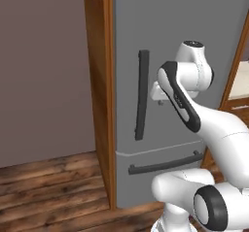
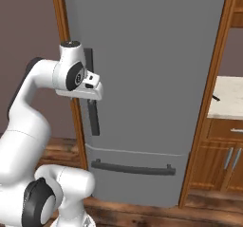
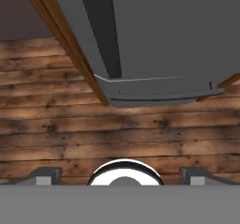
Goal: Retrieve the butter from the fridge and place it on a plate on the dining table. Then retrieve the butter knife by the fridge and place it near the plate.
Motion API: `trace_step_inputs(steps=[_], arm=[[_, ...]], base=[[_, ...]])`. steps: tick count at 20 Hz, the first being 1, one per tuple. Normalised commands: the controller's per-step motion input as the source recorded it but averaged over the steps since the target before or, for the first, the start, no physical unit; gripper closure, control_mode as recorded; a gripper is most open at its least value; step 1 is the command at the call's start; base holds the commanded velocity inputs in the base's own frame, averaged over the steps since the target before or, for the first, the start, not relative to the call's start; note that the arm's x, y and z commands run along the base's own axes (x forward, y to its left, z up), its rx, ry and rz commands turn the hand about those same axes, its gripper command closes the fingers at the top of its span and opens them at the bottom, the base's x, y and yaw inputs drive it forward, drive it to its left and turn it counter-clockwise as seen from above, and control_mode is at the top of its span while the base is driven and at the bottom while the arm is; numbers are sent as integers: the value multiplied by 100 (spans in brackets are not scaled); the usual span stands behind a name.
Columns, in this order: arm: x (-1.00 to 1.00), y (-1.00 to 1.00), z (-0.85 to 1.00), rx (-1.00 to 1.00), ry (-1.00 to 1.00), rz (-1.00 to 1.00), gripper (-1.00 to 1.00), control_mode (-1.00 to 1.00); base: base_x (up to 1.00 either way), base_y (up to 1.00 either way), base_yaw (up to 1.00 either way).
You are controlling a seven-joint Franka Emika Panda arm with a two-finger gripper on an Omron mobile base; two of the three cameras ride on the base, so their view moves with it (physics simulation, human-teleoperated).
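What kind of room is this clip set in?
Most likely a home kitchen: a tall grey fridge with dark bar handles sits in a wooden surround, wooden cabinets with a pale stone counter stand to its right, and the floor is wood plank.

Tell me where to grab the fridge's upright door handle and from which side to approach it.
Grip the vertical handle around its middle, coming straight at the fridge front with the fingers either side of the bar. It is a slim upright bar standing proud of the closed door. The open gripper looks wide enough.
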Motion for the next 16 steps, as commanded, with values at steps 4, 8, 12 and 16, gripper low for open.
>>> trace_step_inputs(steps=[4,8,12,16], arm=[[0,0,0,0,0,0,-100,100],[0,0,0,0,0,0,-100,100],[0,0,0,0,0,0,-100,100],[0,0,0,0,0,0,-100,100]], base=[[-9,70,-29],[-10,52,-29],[-32,38,-36],[-36,41,-42]])
